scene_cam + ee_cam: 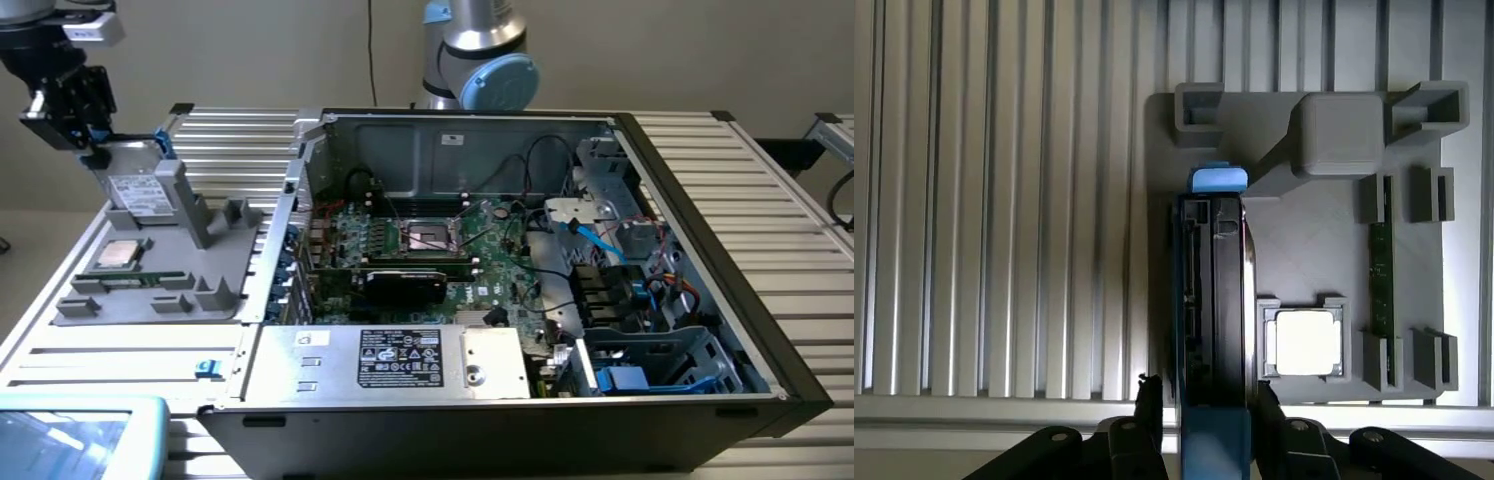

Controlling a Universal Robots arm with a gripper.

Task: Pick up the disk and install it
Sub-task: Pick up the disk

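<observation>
The pincer (96, 150) hangs over the grey holder tray (200, 290) at the exterior view's left, outside the open computer case (787, 340). It straddles the top edge of the disk (134, 190), but I cannot tell whether it clamps the disk or merely flanks it. The disk stands upright on its edge against the tray's tall post, its blue bracket running along the narrow side with one tab (1217, 180) jutting out at the far end. Its broad face carries a white label with dark print too small to read.

Flat in the tray, near the disk, lie a square silver processor chip (118, 255) in its own recess and a green memory stick (127, 278) in a slot just beside it. The tray sits on a ribbed aluminium surface (787, 200).

Inside the case, the green motherboard (461, 265) shows its bare processor socket (434, 236). The silver power supply (467, 375) at the near edge bears a black label (400, 360) with white marks I cannot read. Another blue-bracketed drive unit (621, 379) sits in the cage at the exterior view's lower right. The arm's blue-capped joint (501, 80) rises behind the case
</observation>
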